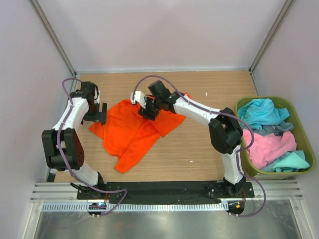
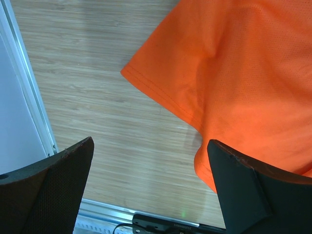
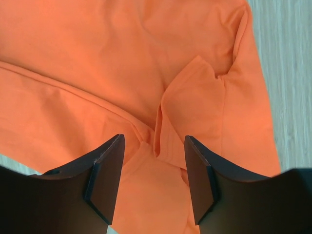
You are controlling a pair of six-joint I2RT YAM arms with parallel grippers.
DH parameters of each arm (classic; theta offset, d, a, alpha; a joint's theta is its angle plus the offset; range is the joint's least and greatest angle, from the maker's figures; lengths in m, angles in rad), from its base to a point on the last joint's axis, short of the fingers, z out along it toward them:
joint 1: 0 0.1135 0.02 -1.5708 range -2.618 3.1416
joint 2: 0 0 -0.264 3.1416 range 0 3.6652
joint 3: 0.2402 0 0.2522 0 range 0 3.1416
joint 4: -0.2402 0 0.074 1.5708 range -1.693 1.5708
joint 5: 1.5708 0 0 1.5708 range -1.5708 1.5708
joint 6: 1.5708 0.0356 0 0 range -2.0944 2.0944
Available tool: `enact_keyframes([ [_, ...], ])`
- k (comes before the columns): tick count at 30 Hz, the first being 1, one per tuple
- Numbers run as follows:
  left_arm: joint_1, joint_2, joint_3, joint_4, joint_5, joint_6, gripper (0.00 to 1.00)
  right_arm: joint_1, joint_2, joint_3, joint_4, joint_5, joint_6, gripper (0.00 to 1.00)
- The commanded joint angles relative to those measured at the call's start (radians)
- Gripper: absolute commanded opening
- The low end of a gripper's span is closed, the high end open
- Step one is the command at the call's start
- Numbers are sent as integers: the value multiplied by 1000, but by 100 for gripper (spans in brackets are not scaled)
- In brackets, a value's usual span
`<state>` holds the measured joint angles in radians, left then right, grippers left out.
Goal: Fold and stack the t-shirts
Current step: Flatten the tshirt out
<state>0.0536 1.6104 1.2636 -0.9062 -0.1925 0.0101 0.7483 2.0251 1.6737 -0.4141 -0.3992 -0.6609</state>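
– Orange cloth under both wrist cameras. Where does the orange t-shirt (image 1: 132,132) lie?

– Spread and rumpled on the wooden table (image 1: 199,154), well apart from the olive-green bin (image 1: 269,98), on the left arm's side of it. The turquoise t-shirt (image 1: 261,112), pink t-shirt (image 1: 271,144) and grey t-shirt (image 1: 280,128) are heaped inside that bin.

– And the grippers?

– The left gripper (image 2: 150,146) is spread wide and empty, over bare wood at the shirt's sleeve hem, on the edge farthest from the bin. The right gripper (image 3: 153,141) is on the bin-side half, its fingers apart on either side of a raised fold (image 3: 163,122), not yet pinching it.

– What could go wrong?

– I'd say the right fingers could nip several layers instead of one; a pull would then drag the whole shirt into a bunch, since nothing pins the far edge. Or the fold could slip flat and they would meet on nothing.

– Anything you can't make out?

– How many layers lie in that fold. From above, the right arm covers the shirt's bin-side end, so the collar is hidden. The bin's lower shirts are buried.
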Motion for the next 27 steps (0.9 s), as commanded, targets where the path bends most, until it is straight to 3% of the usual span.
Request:
enact_keyframes([
  [1, 6, -17, 8, 18, -19, 18, 99, -6, 17, 18, -5, 48, -40, 58],
  [27, 6, -10, 5, 20, -4, -2, 100, -20, 115, 47, 72, 132, 3, 52],
])
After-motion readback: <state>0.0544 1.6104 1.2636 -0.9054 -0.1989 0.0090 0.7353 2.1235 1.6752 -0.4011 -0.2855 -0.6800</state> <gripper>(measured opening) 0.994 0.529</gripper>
